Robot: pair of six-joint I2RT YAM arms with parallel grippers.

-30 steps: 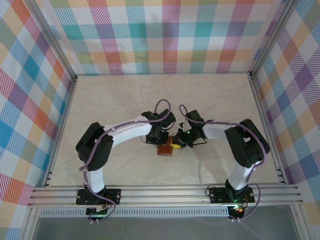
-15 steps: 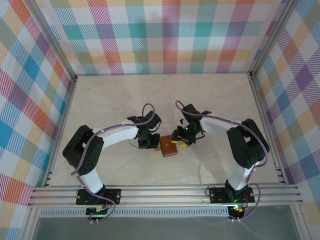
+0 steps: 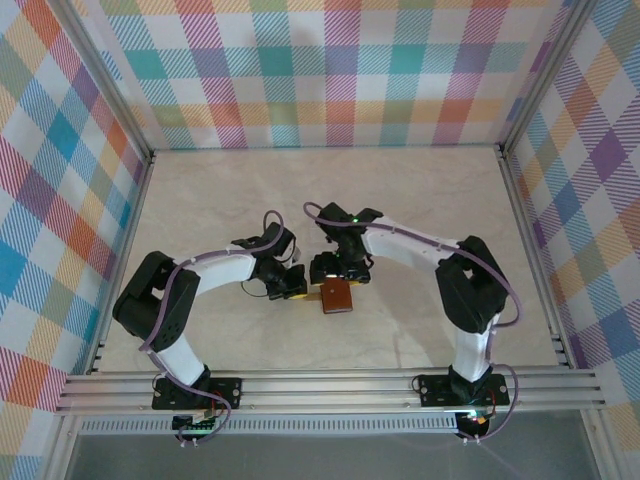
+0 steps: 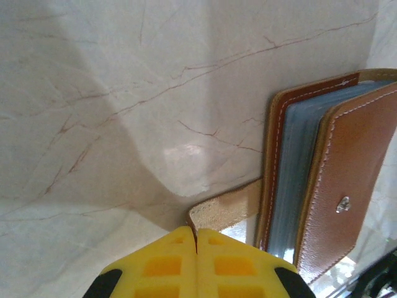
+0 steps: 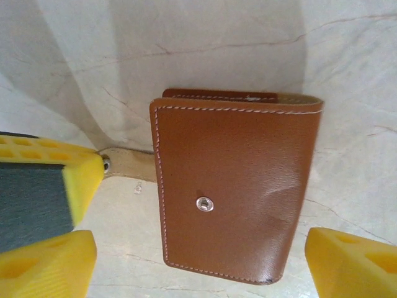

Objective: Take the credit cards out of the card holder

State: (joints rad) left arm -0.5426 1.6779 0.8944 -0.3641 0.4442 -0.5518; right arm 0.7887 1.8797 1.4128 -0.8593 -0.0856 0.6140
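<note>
Jaws of right gripper (image 5: 198,264) stand wide, straddling the folded card holder (image 5: 236,186). Left gripper (image 4: 196,264) jaws are pressed together at the snap tab (image 4: 226,211) end. Holder lies flat near desk (image 3: 420,200) centre, slightly toward the near edge.

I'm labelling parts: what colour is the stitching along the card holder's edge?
White stitching on the brown card holder, clearest in the right wrist view.

card holder (image 5: 236,186): smooth stitched brown leather, metal snap (image 5: 205,203) | table (image 4: 124,93): glossy marble-look
</note>
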